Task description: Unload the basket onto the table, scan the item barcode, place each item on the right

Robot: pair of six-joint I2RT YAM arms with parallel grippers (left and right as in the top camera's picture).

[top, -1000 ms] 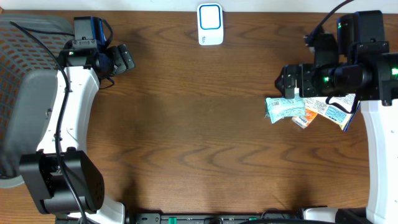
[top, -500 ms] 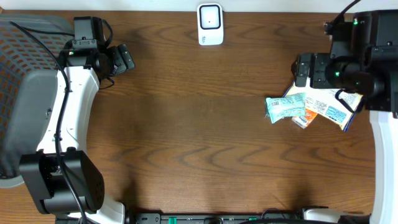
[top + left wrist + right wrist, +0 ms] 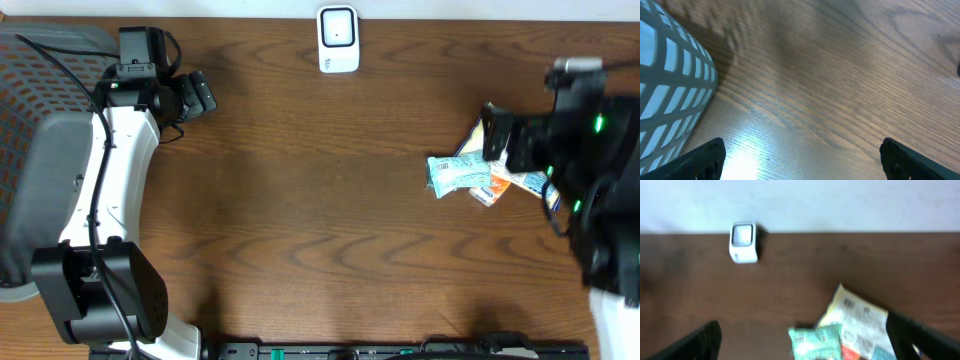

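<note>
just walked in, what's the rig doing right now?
Barcode scan, nothing picked yet. The right gripper hovers open above the pile of packets on the right of the table, with none gripped; a teal packet lies at the pile's left edge. The left gripper sits open and empty at the far left beside the mesh basket. The white scanner stands at the back edge, nothing in front of it.

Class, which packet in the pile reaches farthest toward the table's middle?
The crinkled teal-green foil packet. It juts out from the pile toward the middle, while the orange packet and the cream printed packet lie farther right.
</note>
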